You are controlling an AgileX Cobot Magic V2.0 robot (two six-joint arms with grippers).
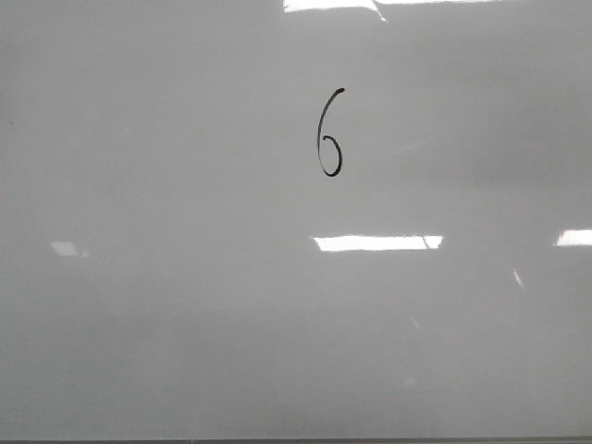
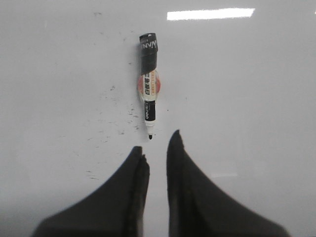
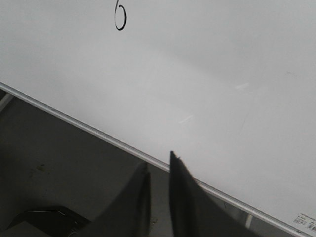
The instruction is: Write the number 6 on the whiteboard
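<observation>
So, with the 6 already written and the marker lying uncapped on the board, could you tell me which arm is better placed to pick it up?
Left. The marker lies just ahead of the left gripper; the right gripper hangs at the whiteboard's edge.

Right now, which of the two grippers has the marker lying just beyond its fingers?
The left gripper: the uncapped marker lies on the whiteboard just beyond its fingers. The right gripper faces only the board's edge.

One uncapped marker pen [image 2: 148, 86], black body with a white and orange label band, lies flat with its black tip exposed. Small dark specks [image 2: 116, 123] are scattered just beside it. A dark grey floor [image 3: 54, 163] shows below.
</observation>
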